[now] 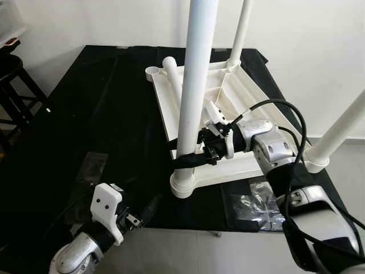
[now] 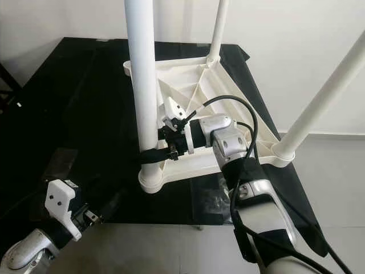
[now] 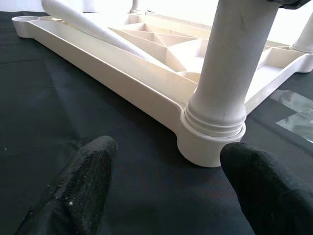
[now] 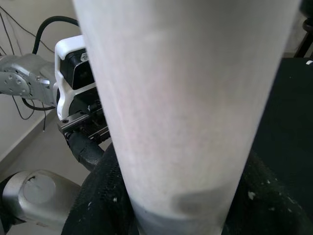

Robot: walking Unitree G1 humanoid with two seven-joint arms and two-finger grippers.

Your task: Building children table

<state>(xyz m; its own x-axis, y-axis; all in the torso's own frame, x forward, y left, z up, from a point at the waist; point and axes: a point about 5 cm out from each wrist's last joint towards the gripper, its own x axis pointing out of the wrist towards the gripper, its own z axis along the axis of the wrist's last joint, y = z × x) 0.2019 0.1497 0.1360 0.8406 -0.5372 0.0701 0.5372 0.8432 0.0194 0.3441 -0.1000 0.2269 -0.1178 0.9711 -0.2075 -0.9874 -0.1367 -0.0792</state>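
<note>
Nearest the camera, at the lower left, the left gripper (image 1: 149,210) hovers low over the black cloth-covered tabletop (image 1: 74,137), its two black fingers (image 3: 80,188) spread wide and holding nothing. Just beyond them stands the near white plastic table leg (image 1: 194,85), upright in the corner socket of the upside-down white plastic children's table (image 1: 245,94), which lies flat on the tabletop. The right gripper (image 1: 188,160) reaches in from the right and its black fingers (image 4: 105,205) close around the lower part of this leg, just above the socket. A crinkled clear plastic bag (image 1: 256,204) lies on the cloth beneath the right arm. Further right, a second white leg (image 1: 342,128) stands in its corner. At the far side, a third white leg (image 1: 240,31) stands upright, and a loose white leg (image 1: 173,73) lies on the table's underside beside an open round socket (image 1: 153,72). A dark stool (image 1: 14,85) stands at far left.
</note>
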